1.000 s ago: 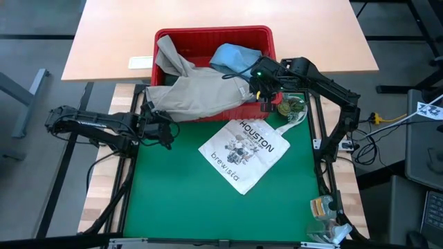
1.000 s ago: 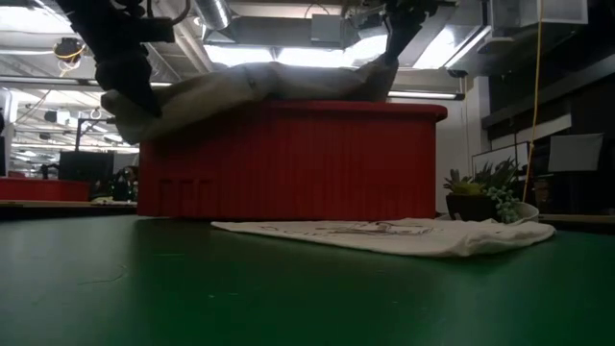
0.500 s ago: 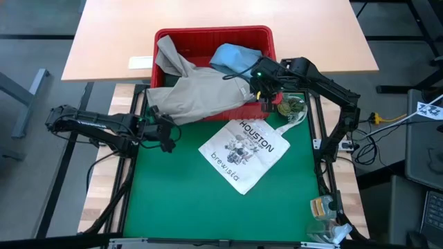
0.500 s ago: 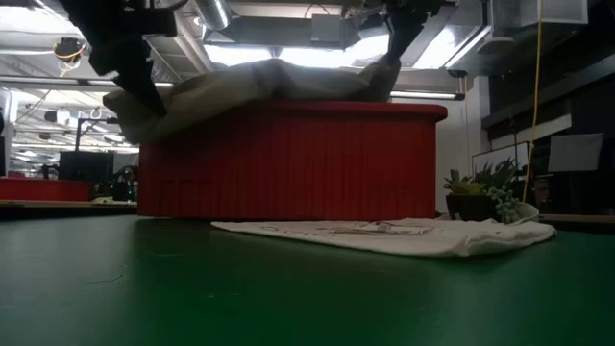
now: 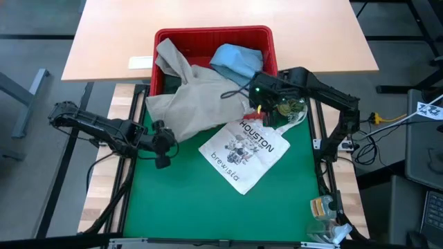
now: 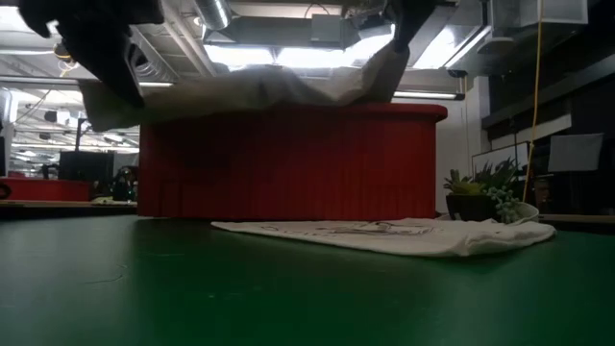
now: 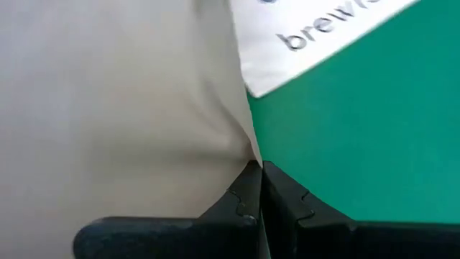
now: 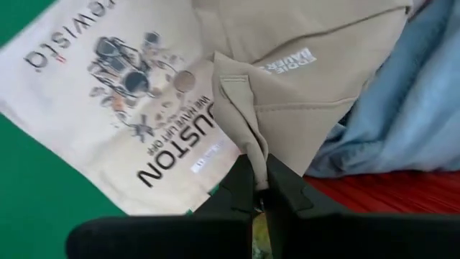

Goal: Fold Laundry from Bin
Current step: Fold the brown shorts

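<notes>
Pulling toward six o'clock, both claws, the left gripper [image 5: 160,140] and right gripper [image 5: 257,109], clamped shut on the beige garment [image 5: 201,97], had dragged it over the bin [image 5: 271,43] rim; unloading had begun.

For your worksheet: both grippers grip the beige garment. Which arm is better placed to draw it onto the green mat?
Probably left: the left gripper, shut on the soft beige garment, already hangs over the green mat; the right gripper sits by the red plastic bin.

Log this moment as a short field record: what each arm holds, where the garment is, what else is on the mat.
left gripper: shut on the beige garment, at its left edge
right gripper: shut on the same garment's right corner
garment: stretched between both arms, draped over the red bin front rim
in bin: light blue shirt
on green mat: white tote bag
</notes>
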Motion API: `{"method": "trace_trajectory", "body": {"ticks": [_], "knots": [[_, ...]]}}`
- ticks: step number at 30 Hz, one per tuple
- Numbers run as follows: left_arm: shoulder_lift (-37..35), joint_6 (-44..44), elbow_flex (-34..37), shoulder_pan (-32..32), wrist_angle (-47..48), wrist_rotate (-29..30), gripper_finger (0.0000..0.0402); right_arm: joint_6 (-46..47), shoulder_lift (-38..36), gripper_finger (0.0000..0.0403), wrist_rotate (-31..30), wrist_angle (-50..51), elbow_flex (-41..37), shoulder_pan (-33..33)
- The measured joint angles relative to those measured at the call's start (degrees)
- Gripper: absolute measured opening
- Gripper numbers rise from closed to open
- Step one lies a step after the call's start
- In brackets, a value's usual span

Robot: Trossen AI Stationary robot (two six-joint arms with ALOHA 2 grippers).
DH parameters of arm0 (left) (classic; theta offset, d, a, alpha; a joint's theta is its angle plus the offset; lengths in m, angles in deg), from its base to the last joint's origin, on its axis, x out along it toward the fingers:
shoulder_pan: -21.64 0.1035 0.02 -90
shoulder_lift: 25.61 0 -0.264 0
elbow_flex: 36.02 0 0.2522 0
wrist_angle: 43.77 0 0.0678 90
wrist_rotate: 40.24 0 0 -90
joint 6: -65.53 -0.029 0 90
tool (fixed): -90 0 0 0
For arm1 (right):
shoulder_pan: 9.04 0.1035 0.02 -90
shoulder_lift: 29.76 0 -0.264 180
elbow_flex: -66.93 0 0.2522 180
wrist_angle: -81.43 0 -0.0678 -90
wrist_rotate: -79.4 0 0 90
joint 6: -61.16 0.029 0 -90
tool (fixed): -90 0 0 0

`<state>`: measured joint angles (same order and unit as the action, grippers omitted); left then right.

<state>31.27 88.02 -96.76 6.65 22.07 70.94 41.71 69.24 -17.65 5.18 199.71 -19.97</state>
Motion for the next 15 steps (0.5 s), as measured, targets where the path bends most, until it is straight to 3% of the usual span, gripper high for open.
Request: {"method": "trace_trajectory", "body": {"ticks": [8, 15], "knots": [[0.00, 6.13, 0.00, -4.58, -0.39, -7.65, 0.0000, 7.13, -0.14, 0.0010, 0.00, -0.02, -0.13, 8.04], [0.00, 13.92, 0.00, -9.62, -0.57, -10.46, 0.0000, 15.82, -0.38, 0.0010, 0.04, 0.03, -8.75, 14.90]]}}
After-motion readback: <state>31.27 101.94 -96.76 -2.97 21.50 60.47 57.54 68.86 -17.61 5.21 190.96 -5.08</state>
